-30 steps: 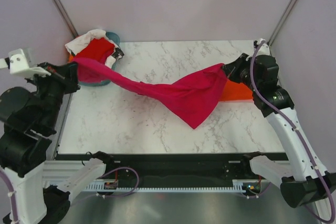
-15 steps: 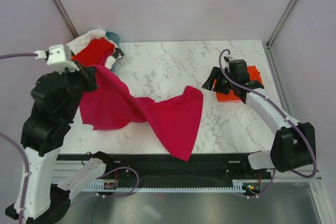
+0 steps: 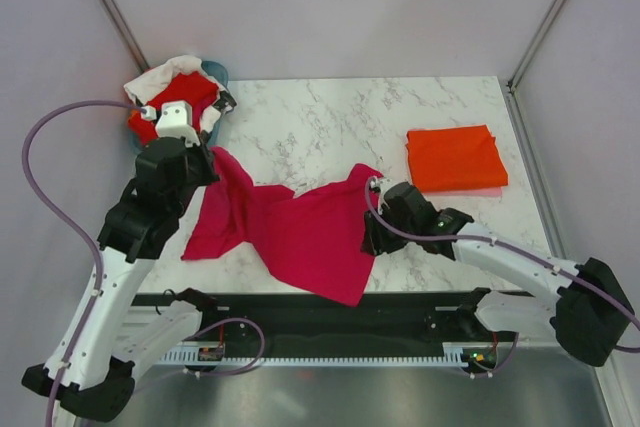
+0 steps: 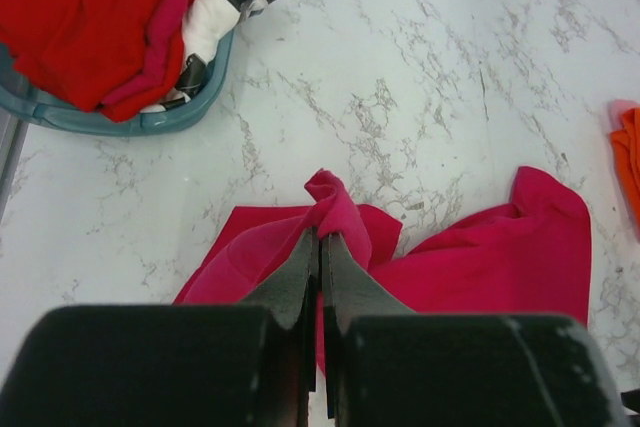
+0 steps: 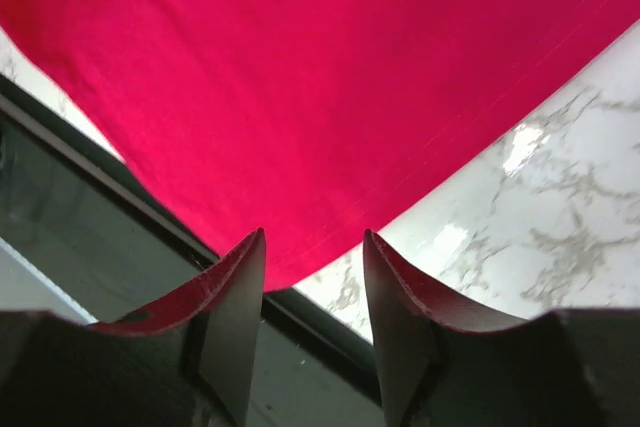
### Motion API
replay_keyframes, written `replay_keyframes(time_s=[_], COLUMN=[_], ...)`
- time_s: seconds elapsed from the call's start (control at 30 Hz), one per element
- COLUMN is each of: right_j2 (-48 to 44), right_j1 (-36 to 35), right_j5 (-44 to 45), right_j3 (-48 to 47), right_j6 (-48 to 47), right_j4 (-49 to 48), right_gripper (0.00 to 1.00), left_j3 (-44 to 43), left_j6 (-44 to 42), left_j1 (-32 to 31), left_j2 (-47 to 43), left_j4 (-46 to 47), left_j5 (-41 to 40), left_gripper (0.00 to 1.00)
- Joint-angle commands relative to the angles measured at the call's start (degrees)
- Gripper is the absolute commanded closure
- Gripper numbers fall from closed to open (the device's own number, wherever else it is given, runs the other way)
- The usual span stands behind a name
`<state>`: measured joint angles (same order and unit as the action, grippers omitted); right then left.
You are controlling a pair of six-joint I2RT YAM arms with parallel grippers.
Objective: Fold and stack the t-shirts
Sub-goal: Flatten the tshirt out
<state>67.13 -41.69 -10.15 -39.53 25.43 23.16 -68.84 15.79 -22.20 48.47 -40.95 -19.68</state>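
A white marble-patterned desk is seen from above, with two robot arms mounted at its near edge.

A magenta-pink t-shirt lies crumpled and partly spread over the near-left half of the desk. One pointed end reaches the near edge, and the cloth bunches and rises toward the left edge. There the left arm bends over it. The left jaws are pressed tightly together on a raised fold of this shirt, which the left wrist view shows pinched between them.

The right arm stretches low along the near edge. The right jaws sit at the shirt's right-hand border and stand partly open. In the right wrist view they grip nothing, with the shirt's hem, the marble and the desk's near edge showing beyond them.

A bright orange t-shirt lies folded into a neat rectangle near the right edge, well apart from the magenta one.

A teal basket sits at the far-left corner. It holds a heaped red t-shirt and a white t-shirt draped over its rim.
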Motion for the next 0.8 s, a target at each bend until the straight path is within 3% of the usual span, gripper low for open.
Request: replay_keyframes(time_s=[0.0, 0.1, 0.4, 0.67, 0.77], right_j2=[-3.68, 0.17, 8.71, 17.06, 21.27], right_j1=[-6.53, -10.41, -14.12, -13.94, -12.46], right_j5=[9.79, 14.87, 19.47, 25.87, 28.34], right_j3=[0.94, 0.68, -2.74, -7.74, -10.82], right_j6=[5.15, 6.65, 6.48, 3.31, 1.3], right_j4=[3.2, 3.47, -0.22, -0.39, -0.48], right_gripper=[0.48, 0.46, 0.79, 0.99, 1.0], left_j3=[1.95, 1.52, 4.76, 12.32, 13.64], left_j6=[-0.59, -0.06, 0.99, 0.47, 0.12], left_j1=[0.4, 0.4, 0.4, 0.4, 0.4], left_j2=[0.83, 2.42, -0.56, -5.74, -7.94], left_j4=[5.0, 5.18, 5.62, 6.32, 6.49], left_j5=[-2.03, -0.8, 2.28, 1.67, -0.35], left_gripper=[0.98, 0.98, 0.98, 0.98, 0.98])
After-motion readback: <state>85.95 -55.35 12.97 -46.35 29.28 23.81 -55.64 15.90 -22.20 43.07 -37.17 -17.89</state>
